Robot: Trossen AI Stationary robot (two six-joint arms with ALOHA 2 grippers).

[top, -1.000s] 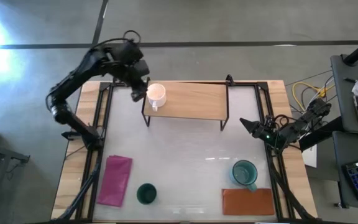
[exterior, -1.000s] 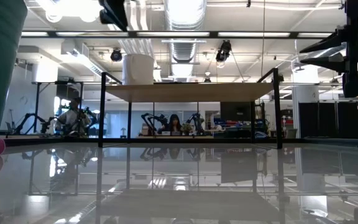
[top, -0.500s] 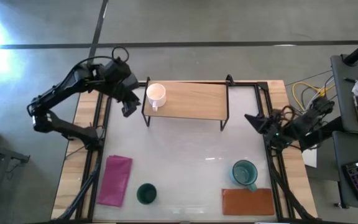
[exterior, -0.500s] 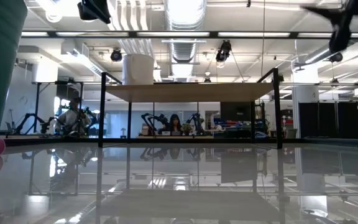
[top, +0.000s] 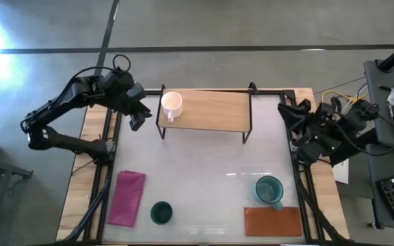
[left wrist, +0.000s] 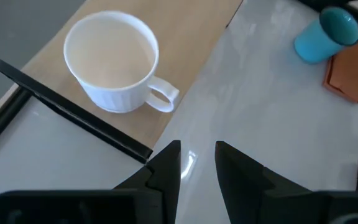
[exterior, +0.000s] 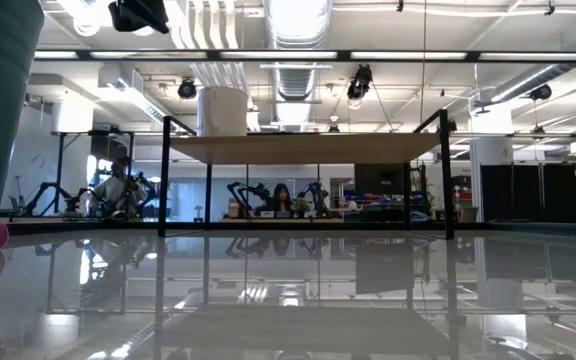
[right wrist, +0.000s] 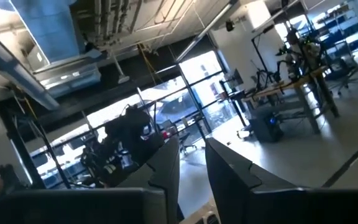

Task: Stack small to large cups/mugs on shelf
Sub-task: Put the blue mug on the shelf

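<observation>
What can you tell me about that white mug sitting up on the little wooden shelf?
The white mug is glossy, like glazed ceramic, round, with a small loop handle on one side. It stands upright and looks empty. It sits at the left end of the light-wood shelf, close to the black metal frame edge. Nothing grips it: the left pincer hangs beside the shelf, clear of the mug.

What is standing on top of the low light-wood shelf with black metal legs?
Only the small white mug stands on the light-wood shelf, upright at its end nearest the left gripper. The mug looks empty inside. Nothing is stacked on it, and the rest of the board is bare.
</observation>
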